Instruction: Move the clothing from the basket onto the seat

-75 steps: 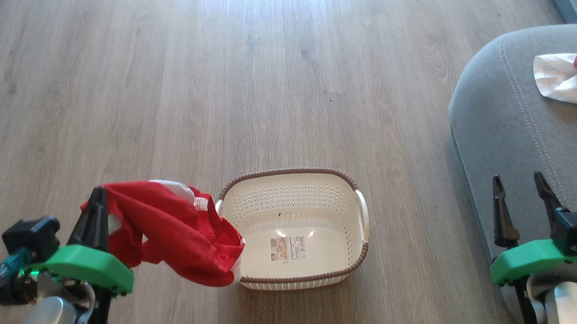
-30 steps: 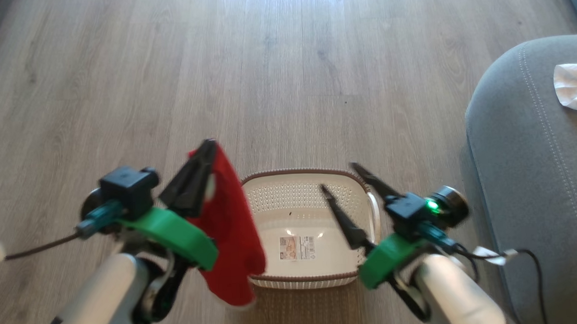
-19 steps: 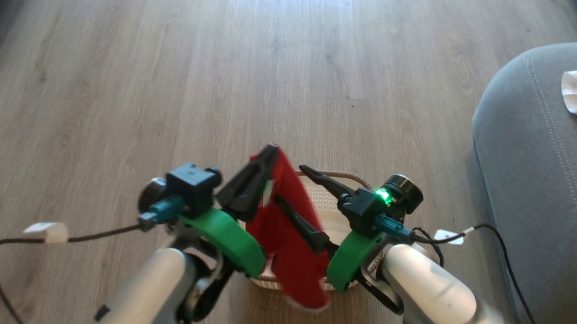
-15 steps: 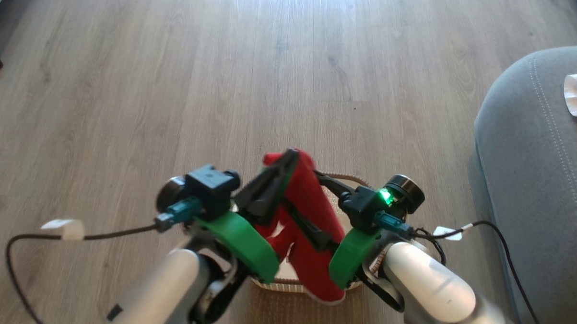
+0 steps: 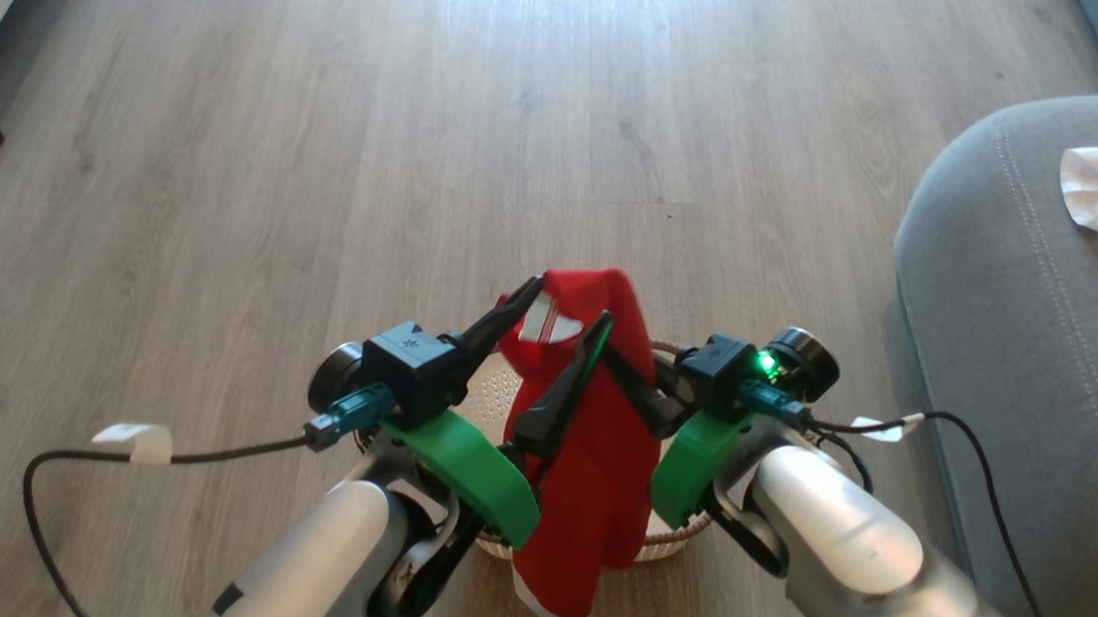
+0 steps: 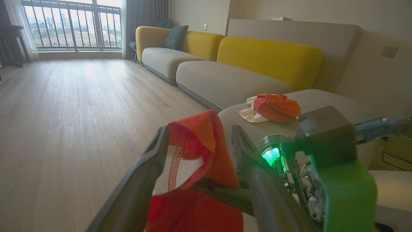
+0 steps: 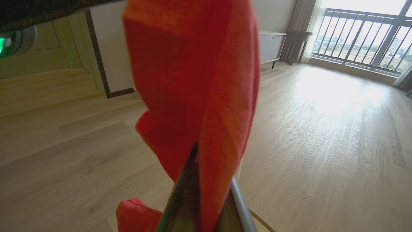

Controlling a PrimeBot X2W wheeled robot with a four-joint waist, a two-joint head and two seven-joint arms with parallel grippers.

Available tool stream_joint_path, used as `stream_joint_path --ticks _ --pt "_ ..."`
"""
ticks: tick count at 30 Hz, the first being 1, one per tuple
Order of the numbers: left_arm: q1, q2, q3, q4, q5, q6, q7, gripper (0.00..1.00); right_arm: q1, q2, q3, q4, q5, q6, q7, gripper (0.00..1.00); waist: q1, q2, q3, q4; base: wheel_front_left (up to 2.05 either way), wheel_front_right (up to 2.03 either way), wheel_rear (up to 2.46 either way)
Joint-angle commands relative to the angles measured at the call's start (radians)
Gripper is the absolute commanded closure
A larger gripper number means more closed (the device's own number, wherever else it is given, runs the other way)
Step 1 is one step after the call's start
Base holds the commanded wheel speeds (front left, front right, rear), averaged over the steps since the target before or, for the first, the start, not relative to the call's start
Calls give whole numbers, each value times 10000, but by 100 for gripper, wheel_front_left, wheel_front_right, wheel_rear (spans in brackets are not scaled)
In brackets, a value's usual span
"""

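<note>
Red garment (image 5: 600,471) hangs over the basket (image 5: 483,393), pinched in the right gripper (image 7: 210,170), fingers closed tight on it. Left gripper (image 5: 572,300) spread wide around the cloth, gripping nothing. Likely mid-carry: next, swing right of the basket to the seat (image 5: 997,329) and release.

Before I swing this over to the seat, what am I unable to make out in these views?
Inside of the basket: head view, covered by the hanging red garment; whether anything is left in it is hidden.
Right tool tips: right wrist view, buried in red cloth; how much is pinched is unclear.
Pile on the seat: head view, cut by the right edge; a white corner shows.
</note>
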Motion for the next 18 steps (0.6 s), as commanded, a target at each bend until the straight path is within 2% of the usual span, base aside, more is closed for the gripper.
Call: stream_joint_path --ticks 1,6,10,18 --pt "-416 94 481 -214 26 78 -156 0 -283 83 -56 -330 -58 -4 -66 100 0 0 28 -77 0 0 0" --pt "-207 163 521 158 113 129 -552 0 -75 -122 -596 -743 -183 -4 -85 100 0 0 173 -563 0 0 0" --pt "171 172 362 600 232 43 -1022 0 193 -522 -1229 -1502 -359 -4 15 100 0 0 359 -1477 0 0 0" --pt "627 -208 -30 1185 569 -60 -1493 0 723 -1354 -2633 -3296 -592 -4 607 100 0 0 837 -3195 0 0 0"
